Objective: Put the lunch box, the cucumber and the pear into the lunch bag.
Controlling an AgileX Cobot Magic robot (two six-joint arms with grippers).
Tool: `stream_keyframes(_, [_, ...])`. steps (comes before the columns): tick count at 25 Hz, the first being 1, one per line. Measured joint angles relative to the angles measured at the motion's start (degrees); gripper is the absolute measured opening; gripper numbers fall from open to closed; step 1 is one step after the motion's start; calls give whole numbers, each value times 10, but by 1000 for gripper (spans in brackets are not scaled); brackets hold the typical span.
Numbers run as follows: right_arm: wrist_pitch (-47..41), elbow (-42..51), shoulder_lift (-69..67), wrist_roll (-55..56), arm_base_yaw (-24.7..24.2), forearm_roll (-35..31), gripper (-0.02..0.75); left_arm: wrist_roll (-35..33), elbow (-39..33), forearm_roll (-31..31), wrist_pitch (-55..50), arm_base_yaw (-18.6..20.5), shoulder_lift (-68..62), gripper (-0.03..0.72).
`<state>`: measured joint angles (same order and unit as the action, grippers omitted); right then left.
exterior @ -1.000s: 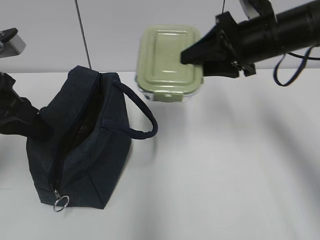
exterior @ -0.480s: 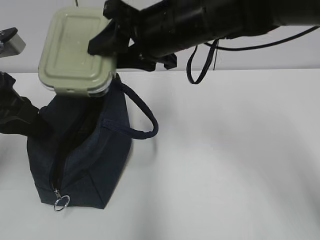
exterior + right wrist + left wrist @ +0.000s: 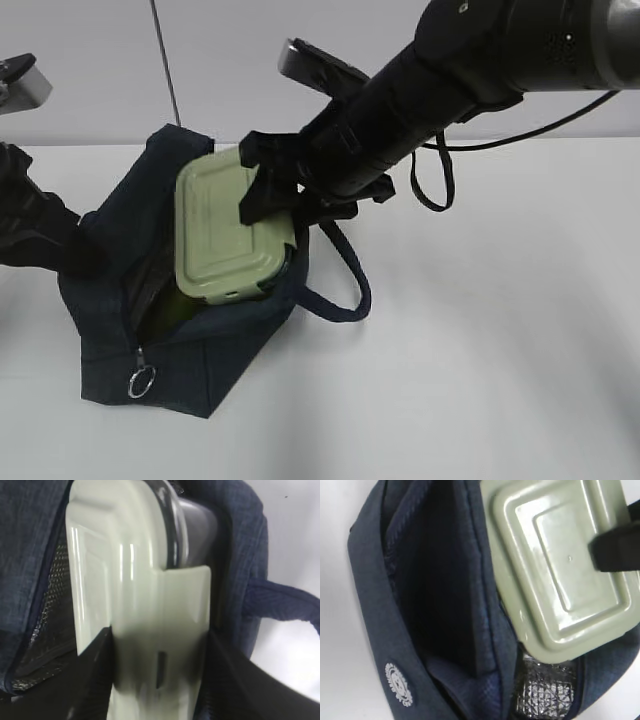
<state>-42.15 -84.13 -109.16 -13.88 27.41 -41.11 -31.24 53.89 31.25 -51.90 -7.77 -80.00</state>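
The navy lunch bag (image 3: 205,362) stands open at the left of the table. My right gripper (image 3: 272,207) is shut on the green-lidded lunch box (image 3: 215,235) and holds it tilted, its lower end inside the bag's mouth. The right wrist view shows the fingers (image 3: 95,672) clamped across the box (image 3: 130,580). My left gripper (image 3: 60,250) sits at the bag's left rim and seems to pinch the fabric; its fingers are hidden. A dark green shape (image 3: 168,308) under the box may be the cucumber. The pear is out of view.
The bag's strap handle (image 3: 345,290) loops out to the right onto the white table (image 3: 480,330). The zipper's ring pull (image 3: 141,381) hangs at the bag's near end. Silvery lining (image 3: 542,690) shows below the box (image 3: 555,565) in the left wrist view.
My right arm has carried the lunch box from the right, over the bag, and down into its mouth. The bag has spread wider. The left arm has stayed put.
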Motion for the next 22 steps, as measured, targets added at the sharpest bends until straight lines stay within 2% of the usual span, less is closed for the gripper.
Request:
stream_keyframes(8, [18,-22,-36,23,39,1,371,0,0,0,3,0,0,1])
stream_keyframes(13, [21,-71,-75,26,72,4,372,0,0,0,3,0,0,1])
stream_keyframes(17, [-29,-117,-84,11,77,24,416,0,0,0,2,0,0,1])
stream_keyframes(22, [-110,-186,-83,16,75,96,458,0,0,0,3,0,0,1])
